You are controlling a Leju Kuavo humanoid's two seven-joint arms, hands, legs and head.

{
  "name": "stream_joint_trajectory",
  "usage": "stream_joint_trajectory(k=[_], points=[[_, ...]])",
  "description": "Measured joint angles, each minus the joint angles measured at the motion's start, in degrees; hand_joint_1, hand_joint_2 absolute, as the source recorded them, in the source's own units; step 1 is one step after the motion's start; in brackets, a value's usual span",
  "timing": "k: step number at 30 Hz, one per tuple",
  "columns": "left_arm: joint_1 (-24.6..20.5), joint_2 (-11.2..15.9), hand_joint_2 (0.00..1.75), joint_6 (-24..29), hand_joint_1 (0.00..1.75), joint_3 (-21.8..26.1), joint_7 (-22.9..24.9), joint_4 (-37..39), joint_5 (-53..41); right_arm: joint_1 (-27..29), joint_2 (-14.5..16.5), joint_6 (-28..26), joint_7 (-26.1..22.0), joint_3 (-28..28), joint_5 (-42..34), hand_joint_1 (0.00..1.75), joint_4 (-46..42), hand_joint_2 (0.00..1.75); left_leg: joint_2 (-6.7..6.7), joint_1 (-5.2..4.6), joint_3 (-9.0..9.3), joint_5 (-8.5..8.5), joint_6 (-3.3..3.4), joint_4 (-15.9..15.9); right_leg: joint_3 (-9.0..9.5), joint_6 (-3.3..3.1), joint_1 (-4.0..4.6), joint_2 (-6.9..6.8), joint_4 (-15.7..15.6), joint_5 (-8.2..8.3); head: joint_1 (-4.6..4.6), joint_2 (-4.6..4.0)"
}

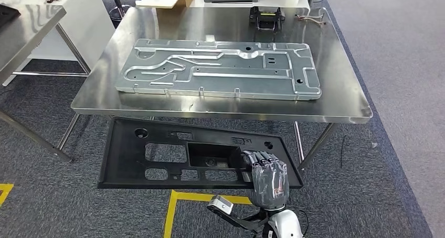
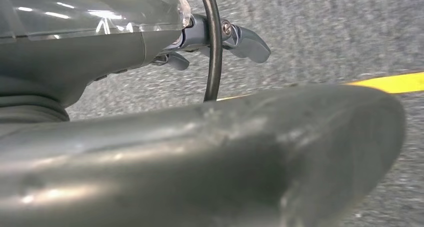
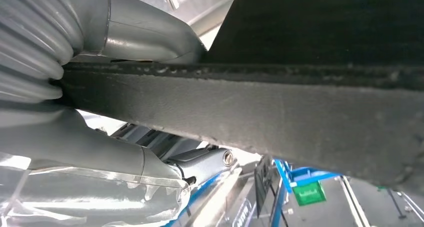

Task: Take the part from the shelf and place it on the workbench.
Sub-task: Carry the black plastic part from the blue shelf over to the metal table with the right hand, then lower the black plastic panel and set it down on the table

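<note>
My right hand clamps the black panel just short of the table; next, I judge, lift it on.

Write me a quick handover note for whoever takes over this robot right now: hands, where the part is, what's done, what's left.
Right hand: grips the near edge of the black plastic panel, held flat in front of the workbench and below its top.
Left hand: hangs over the carpet by a yellow floor line, holding nothing; fingers look partly curled.
Done: the panel is off the shelf and carried to the bench.
Left: raise it and set it down on the benchtop. A grey metal plate takes up most of the top, so pick the spot carefully.
</note>
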Motion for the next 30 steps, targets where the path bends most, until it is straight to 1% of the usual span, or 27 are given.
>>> stream_joint_trajectory(k=[1, 2, 3, 5, 6, 7, 8, 9, 10, 11, 12, 13, 14, 15, 16, 17, 18, 19, 21, 22, 24, 25, 26, 27, 28, 29, 30], points=[[0.0, 0.0, 0.0, 0.0, 0.0, 0.0, 0.1, 0.0, -0.1, -0.2, 0.0, 0.0, 0.8, 0.0, 1.0, 1.75, 0.1, 1.75, 0.08, -0.12, 0.34, 2.91, 0.26, -2.6, 0.58, 0.3, 0.09, 0.07, 0.0, -0.64, 0.0, 0.0], [0.1, 0.1, 0.0, -0.1, 0.0, 0.0, 0.1, 0.1, -0.2, -0.7, 0.0, 0.0, 1.9, 0.2, 2.3, 1.75, 0.2, 1.75, 0.14, -0.26, 0.6, 5.09, 0.55, -4.2, 0.99, 0.67, 0.18, 0.14, 0.0, -1.23, 0.01, 0.0], [0.1, 0.2, 0.0, -0.2, 0.0, -0.1, 0.2, 0.2, -0.3, -1.3, -0.3, 0.0, 3.5, 0.5, 3.8, 1.75, 0.5, 1.75, 0.16, -0.36, 0.75, 5.99, 0.86, -4.7, 1.29, 1.1, 0.28, 0.24, 0.2, -1.44, 0.01, 0.0], [-0.1, 0.2, 0.0, -0.3, 0.0, -0.4, 0.4, 0.3, -0.7, -3.4, -1.7, 0.0, 7.2, 1.8, 6.1, 1.75, 1.4, 1.75, 0.05, -0.33, 1.69, 5.8, 1.6, -5.1, 1.36, 1.85, 0.26, 0.27, 1.2, -1.24, 0.01, 0.0], [-0.2, 0.3, 0.0, -0.3, 0.0, -0.6, 0.4, 0.3, -0.8, -4.7, -2.6, 0.1, 9.0, 2.6, 6.6, 1.75, 1.9, 1.75, 0.0, -0.25, 2.32, 5.62, 2.02, -5.5, 0.83, 2.13, 0.24, 0.19, 2.7, -0.84, 0.01, 0.0], [-0.4, 0.3, 0.0, -0.4, 0.0, -0.8, 0.5, 0.4, -0.9, -6.0, -3.8, 0.2, 10.9, 3.7, 6.8, 1.75, 2.4, 1.75, -0.06, -0.21, 2.97, 5.4, 2.42, -5.8, -0.42, 2.34, 0.21, 0.1, 5.0, -0.85, 0.0, 0.0], [-0.6, 0.4, 0.0, -0.5, 0.0, -1.0, 0.5, 0.4, -1.0, -7.2, -5.0, 0.3, 12.9, 4.7, 6.9, 1.75, 2.9, 1.75, -0.1, -0.2, 3.52, 5.13, 2.75, -6.0, -2.39, 2.54, 0.18, 0.02, 8.0, -1.42, 0.01, 0.0], [-0.7, 0.4, 0.0, -0.5, 0.0, -1.2, 0.6, 0.5, -1.0, -8.1, -6.2, 0.4, 14.9, 5.7, 7.0, 1.75, 3.4, 1.75, -0.16, -0.25, 3.94, 4.74, 2.99, -6.1, -4.8, 2.69, 0.21, -0.01, 11.1, -2.61, 0.01, 0.0], [-0.8, 0.5, 0.0, -0.6, 0.0, -1.3, 0.6, 0.5, -1.0, -8.9, -7.4, 0.5, 16.7, 6.7, 7.0, 1.75, 3.8, 1.75, -0.25, -0.31, 4.35, 4.3, 3.14, -6.1, -7.28, 2.77, 0.22, -0.01, 13.9, -4.3, 0.01, 0.0], [-0.7, 0.6, 0.0, -0.6, 0.0, -1.4, 0.6, 0.5, -1.0, -9.4, -8.5, 0.6, 17.9, 7.6, 7.1, 1.75, 4.2, 1.75, -0.33, -0.41, 4.87, 3.77, 3.21, -6.1, -9.32, 2.77, 0.23, -0.01, 15.5, -5.76, 0.01, 0.0], [-0.7, 0.6, 0.0, -0.6, 0.0, -1.4, 0.6, 0.5, -1.1, -9.8, -9.4, 0.6, 18.6, 8.4, 7.1, 1.75, 4.6, 1.75, -0.42, -0.52, 5.54, 3.19, 3.25, -6.1, -10.6, 2.65, 0.26, -0.01, 15.6, -6.37, 0.01, 0.0], [-0.6, 0.7, 0.0, -0.6, 0.0, -1.4, 0.6, 0.5, -1.1, -10.1, -10.1, 0.7, 19.0, 9.1, 7.1, 1.75, 4.9, 1.75, -0.5, -0.65, 6.35, 2.57, 3.26, -6.1, -11.11, 2.39, 0.35, -0.01, 14.2, -5.75, 0.01, 0.0], [-0.6, 0.7, 0.0, -0.6, 0.0, -1.5, 0.6, 0.5, -1.1, -10.4, -10.8, 0.7, 19.1, 9.7, 7.1, 1.75, 5.2, 1.75, -0.56, -0.8, 7.23, 1.9, 3.23, -6.1, -10.94, 1.99, 0.52, -0.01, 11.4, -3.61, 0.01, 0.0], [-0.6, 0.7, 0.0, -0.6, 0.0, -1.5, 0.6, 0.6, -1.1, -10.6, -11.3, 0.7, 19.2, 10.2, 7.1, 1.75, 5.4, 1.75, -0.62, -0.89, 7.95, 1.23, 3.17, -6.1, -10.51, 1.37, 0.8, -0.02, 7.8, 0.01, 0.02, 0.0], [-0.6, 0.7, 0.0, -0.6, 0.0, -1.5, 0.6, 0.8, -1.1, -10.8, -11.7, 0.7, 19.2, 10.6, 7.1, 1.75, 5.7, 1.75, -0.77, -1.02, 8.6, 0.59, 3.01, -6.1, -10.12, 0.8, 1.12, 0.07, 4.9, 3.07, 0.0, 0.0], [-0.7, 0.7, 0.0, -0.7, 0.0, -1.5, 0.6, 0.9, -1.1, -11.0, -12.2, 0.7, 19.3, 11.0, 7.1, 1.75, 5.9, 1.75, -0.88, -1.08, 9.0, -0.03, 2.75, -6.2, -9.8, 0.33, 1.39, 0.11, 2.8, 5.43, 0.01, 0.0], [-0.8, 0.7, 0.0, -0.7, 0.0, -1.5, 0.6, 1.0, -1.1, -11.2, -12.5, 0.7, 19.4, 11.2, 7.1, 1.75, 6.0, 1.75, -0.94, -1.09, 9.39, -0.4, 2.45, -6.1, -9.59, -0.03, 1.58, 0.18, 1.6, 6.66, 0.02, 0.0], [-0.9, 0.7, 0.0, -0.8, 0.0, -1.6, 0.6, 1.1, -1.1, -11.4, -12.8, 0.8, 19.8, 11.5, 7.1, 1.75, 6.1, 1.75, -1.0, -1.14, 9.82, -0.51, 2.07, -6.0, -9.26, -0.26, 1.66, 0.24, 1.3, 6.31, 0.03, 0.0], [-1.0, 0.9, 0.0, -0.8, 0.0, -1.6, 0.6, 1.1, -1.1, -11.7, -13.2, 0.9, 20.9, 11.9, 7.1, 1.75, 6.0, 1.75, -0.77, -1.13, 9.97, -0.23, 1.54, -4.9, -7.73, -0.75, 1.35, 0.24, 0.2, 6.08, 0.08, 0.0], [-1.1, 1.0, 0.0, -0.8, 0.0, -1.6, 0.6, 1.1, -1.1, -12.0, -13.5, 1.1, 21.7, 12.2, 7.1, 1.75, 6.0, 1.75, -0.65, -1.08, 9.09, -0.02, 1.3, -3.1, -6.77, -0.97, 1.15, 0.19, -0.2, 5.88, 0.07, 0.0], [-1.3, 1.1, 0.0, -0.9, 0.0, -1.7, 0.5, 1.2, -1.1, -12.6, -14.3, 1.8, 23.0, 12.6, 7.1, 1.75, 5.9, 1.75, -0.35, -0.81, 5.26, -1.02, 0.78, 3.3, -5.09, -1.12, 0.87, 0.11, -0.9, 5.15, 0.06, 0.0], [-1.3, 1.1, 0.0, -0.9, 0.0, -1.7, 0.5, 1.3, -1.1, -12.8, -14.8, 2.3, 23.5, 12.8, 7.1, 1.75, 5.9, 1.75, -0.27, -0.6, 2.83, -2.49, 0.46, 6.6, -4.4, -1.12, 0.76, 0.07, -1.0, 4.59, 0.05, 0.0], [-1.1, 1.1, 0.0, -0.9, 0.0, -1.8, 0.4, 1.3, -1.1, -12.9, -15.2, 2.8, 23.8, 13.0, 7.1, 1.75, 5.8, 1.75, -0.21, -0.39, 0.75, -4.23, 0.13, 8.8, -3.68, -1.04, 0.68, 0.1, -1.0, 3.95, 0.05, 0.0], [-1.0, 1.2, 0.0, -0.9, 0.0, -1.8, 0.4, 1.3, -1.1, -12.9, -15.7, 3.4, 24.2, 13.2, 7.1, 1.75, 5.8, 1.75, -0.16, -0.22, -0.66, -5.47, -0.17, 9.4, -2.86, -0.95, 0.61, 0.16, -1.0, 3.28, 0.05, 0.0], [-0.9, 1.2, 0.0, -0.9, 0.0, -1.8, 0.3, 1.3, -1.1, -12.9, -16.2, 3.9, 24.6, 13.4, 7.1, 1.75, 5.8, 1.75, -0.14, -0.07, -1.33, -5.53, -0.43, 8.3, -1.94, -0.81, 0.54, 0.23, -1.0, 2.57, 0.05, 0.0], [-0.8, 1.3, 0.0, -0.9, 0.0, -1.8, 0.3, 1.3, -1.1, -13.0, -16.6, 4.3, 25.0, 13.6, 7.1, 1.75, 5.8, 1.75, -0.11, 0.02, -1.33, -3.97, -0.59, 5.7, -0.94, -0.63, 0.46, 0.26, -1.0, 1.81, 0.05, 0.0], [-0.8, 1.3, 0.0, -0.9, 0.0, -1.8, 0.2, 1.3, -1.1, -13.1, -17.0, 4.6, 25.3, 13.9, 7.1, 1.75, 5.7, 1.75, -0.05, 0.08, -0.93, -0.71, -0.61, 2.1, -0.1, -0.41, 0.4, 0.26, -1.0, 1.06, 0.05, 0.0]])
